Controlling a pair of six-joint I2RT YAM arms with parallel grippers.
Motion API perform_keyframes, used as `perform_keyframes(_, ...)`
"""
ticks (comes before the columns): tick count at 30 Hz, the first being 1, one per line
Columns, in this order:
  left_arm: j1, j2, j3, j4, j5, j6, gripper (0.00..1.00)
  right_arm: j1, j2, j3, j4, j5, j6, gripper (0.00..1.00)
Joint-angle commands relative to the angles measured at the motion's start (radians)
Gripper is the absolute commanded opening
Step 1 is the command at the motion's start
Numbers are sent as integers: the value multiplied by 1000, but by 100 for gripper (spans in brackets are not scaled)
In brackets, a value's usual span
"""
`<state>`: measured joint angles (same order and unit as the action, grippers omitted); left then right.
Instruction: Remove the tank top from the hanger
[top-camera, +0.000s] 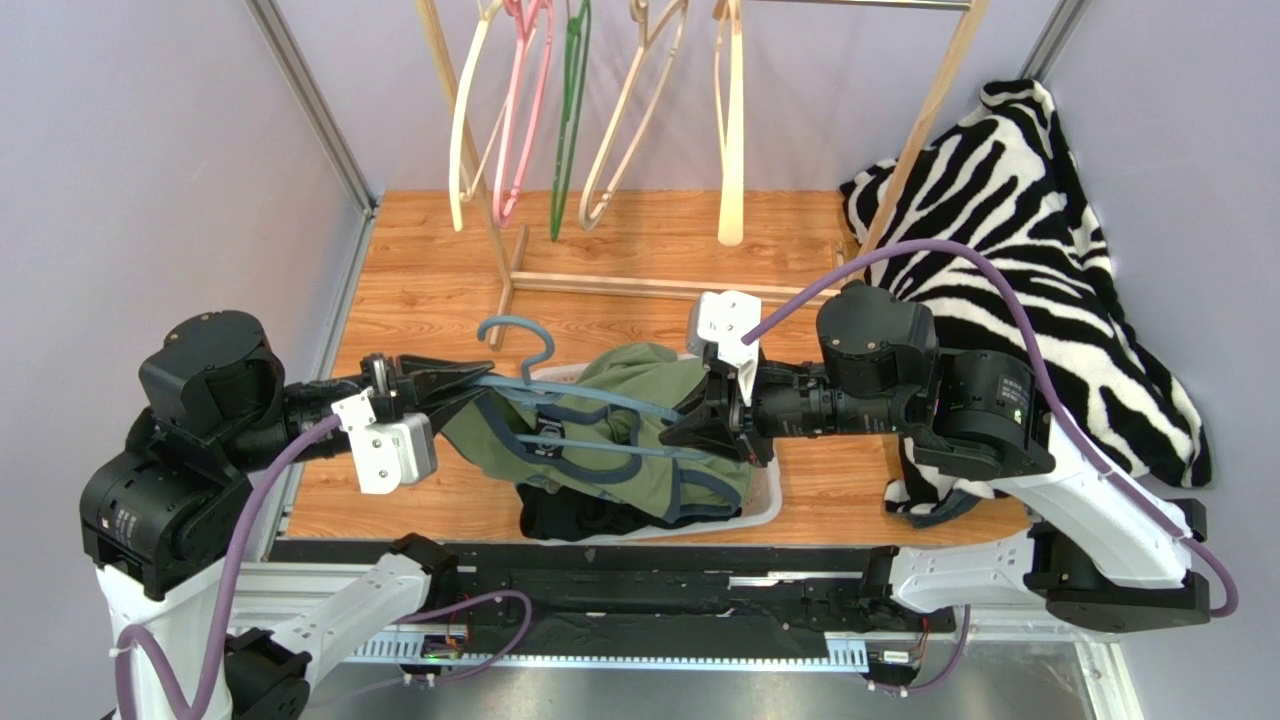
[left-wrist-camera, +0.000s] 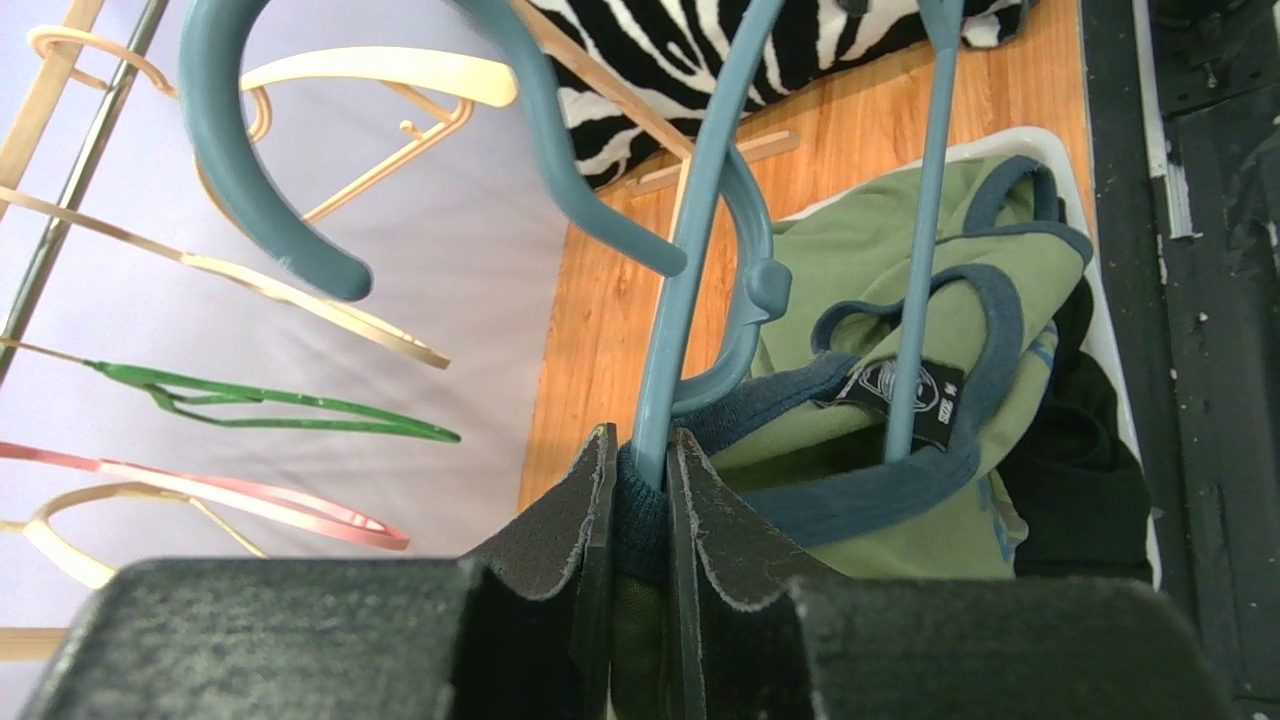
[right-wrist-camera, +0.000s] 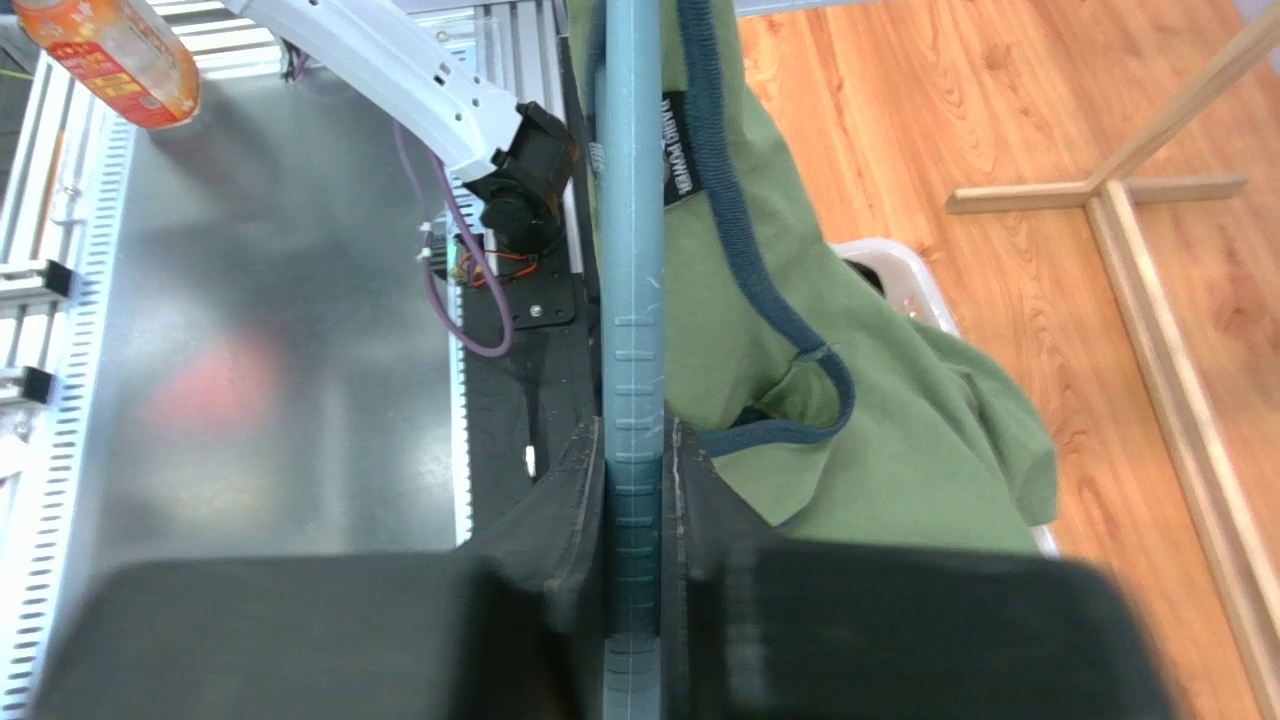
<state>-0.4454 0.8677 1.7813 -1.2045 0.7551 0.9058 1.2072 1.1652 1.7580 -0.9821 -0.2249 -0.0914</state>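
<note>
Hanger (top-camera: 601, 399) held level above the white bin (top-camera: 769, 507), long axis running left–right, hook toward the far side. The left gripper (left-wrist-camera: 639, 450) is clamped on the left end, pinching the hanger arm and a dark-trimmed strap together. The right gripper (right-wrist-camera: 634, 450) is closed tight on the right arm, fabric just beside its fingers. The green tank top (top-camera: 646, 458) hangs bunched between the two grippers, sagging into the bin. Judged next move: opening the left gripper and drawing it away from its end — the right gripper keeps holding the hanger.
</note>
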Motion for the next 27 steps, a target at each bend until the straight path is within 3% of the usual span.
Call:
perform_keyframes(1,-4,11,20,83,47,-54,0,-3,-13,-3,60,-10,19,0)
perform_keyframes(5,-3,16,15,150,32,-171,2,-5,-38,-32,88,2,30,0)
perform_keyframes(7,-3,14,7,224,-22,-285,29,-3,-65,-54,106,44,35,0)
perform_keyframes(8,-3,11,6,255,-39,-316,59,-5,-76,-75,111,62,33,0)
perform_keyframes(9,-3,5,4,267,-74,-368,74,-3,-88,-83,114,103,29,0)
perform_keyframes(11,-3,-4,6,279,-106,-419,93,-3,-117,-100,111,146,18,0)
perform_keyframes(18,-1,-119,-80,299,-218,-568,95,-3,-167,-65,33,347,-44,0)
perform_keyframes(22,-1,-151,-190,307,-203,-633,94,-3,-168,-26,5,366,-62,0)
perform_keyframes(27,-1,-144,-304,379,-181,-775,85,-3,-168,-26,2,358,-59,0)
